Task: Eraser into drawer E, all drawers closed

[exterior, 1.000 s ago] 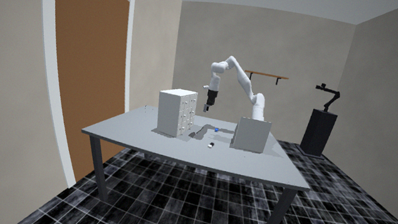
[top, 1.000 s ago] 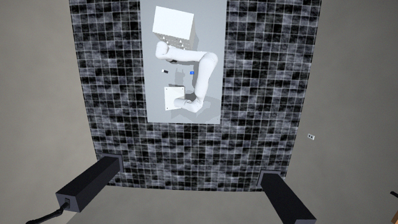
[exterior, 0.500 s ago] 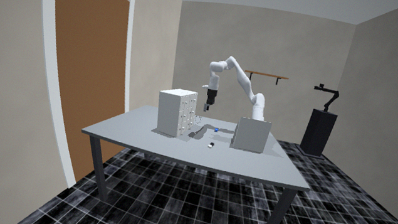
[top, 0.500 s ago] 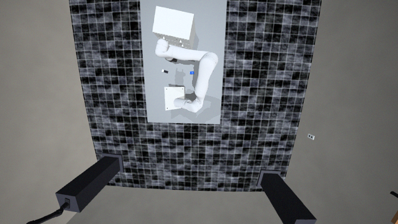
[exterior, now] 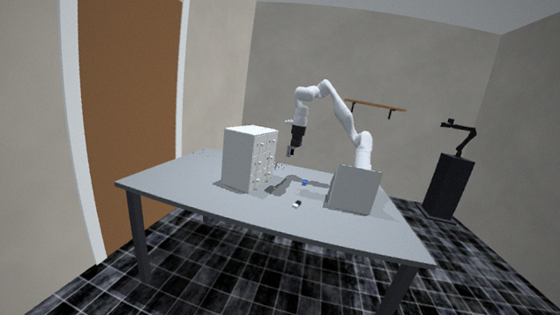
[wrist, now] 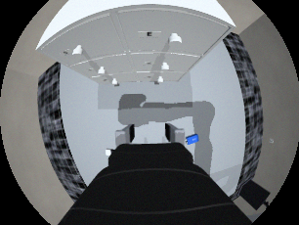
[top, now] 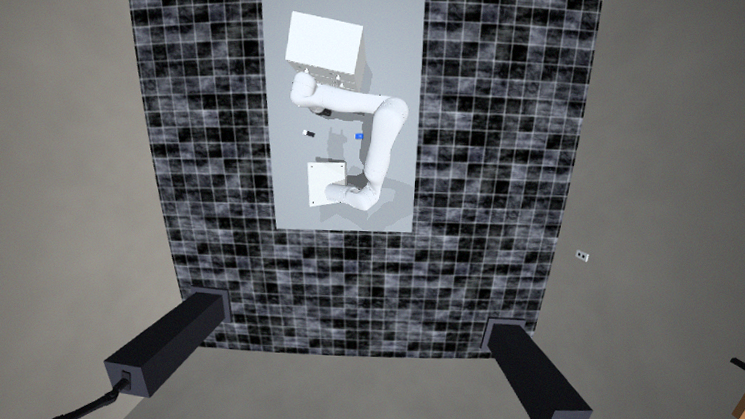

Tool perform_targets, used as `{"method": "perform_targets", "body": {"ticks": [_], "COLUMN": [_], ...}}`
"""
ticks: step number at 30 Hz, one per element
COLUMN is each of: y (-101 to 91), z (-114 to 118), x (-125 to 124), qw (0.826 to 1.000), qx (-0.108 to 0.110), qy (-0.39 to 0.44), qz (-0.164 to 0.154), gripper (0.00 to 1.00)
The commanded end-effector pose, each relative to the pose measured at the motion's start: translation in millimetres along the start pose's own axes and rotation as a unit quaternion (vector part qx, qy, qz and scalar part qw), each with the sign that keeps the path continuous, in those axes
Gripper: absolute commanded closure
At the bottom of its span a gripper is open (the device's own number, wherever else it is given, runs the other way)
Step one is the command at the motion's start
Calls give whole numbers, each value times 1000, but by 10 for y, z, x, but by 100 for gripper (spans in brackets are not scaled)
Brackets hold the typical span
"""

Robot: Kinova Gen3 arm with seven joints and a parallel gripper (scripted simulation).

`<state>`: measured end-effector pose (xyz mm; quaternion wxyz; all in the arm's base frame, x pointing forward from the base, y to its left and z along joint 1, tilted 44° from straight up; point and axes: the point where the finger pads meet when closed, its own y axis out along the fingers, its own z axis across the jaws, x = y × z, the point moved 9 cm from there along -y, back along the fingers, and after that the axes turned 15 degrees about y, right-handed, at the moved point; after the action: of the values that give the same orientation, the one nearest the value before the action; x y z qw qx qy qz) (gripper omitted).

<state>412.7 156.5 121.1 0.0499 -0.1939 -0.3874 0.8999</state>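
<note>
The eraser (top: 308, 133) (exterior: 297, 203) (wrist: 107, 152), taken to be the small white-ended block in a black sleeve, lies flat on the table (top: 396, 26) (exterior: 190, 192) (wrist: 78, 127), between chest and arm and towards the left long edge. From the gripper (top: 324, 113) (exterior: 290, 151) (wrist: 149, 130) it is below, to the left and back towards the arm's end of the table. Its long axis runs mostly across the table, slightly skewed, white end towards that left edge. The fingers are wide apart with nothing between them, and their opening also runs roughly left to right, so a grip across the narrow sides probably calls for about a quarter turn of the wrist. This is the only arm on the table.

The eraser looks matt and squared. Well to its right sits a blue block (top: 358, 136) (exterior: 304, 182) (wrist: 192, 139) with a small pale mark, which should stay put. Towards the far short edge stands the small chest (top: 324, 42) (exterior: 237, 159) (wrist: 98, 39), boxy, smooth and off-white, with rounded white knobs; its drawers look shut. The letters are too small to read, so drawer E cannot be picked out. Nearer the opposite short edge, a plain pale box (top: 317, 177) (exterior: 354, 189) stands beside the arm's foot.
</note>
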Motion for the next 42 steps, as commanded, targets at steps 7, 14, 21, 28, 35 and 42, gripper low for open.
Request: {"method": "perform_targets", "body": {"ticks": [7,14,21,28,35,42], "y": [-9,-9,-9,-9,-9,-10], "z": [-3,-3,-3,-3,-7,-284], "x": [0,0,0,0,1,74], "qw": [1000,1000,1000,1000,1000,1000], "qx": [-1,-1,-1,-1,-1,-1], "qy": [0,0,0,0,0,0], "qz": [1,1,1,1,1,1], "gripper": [0,0,0,0,0,0]}}
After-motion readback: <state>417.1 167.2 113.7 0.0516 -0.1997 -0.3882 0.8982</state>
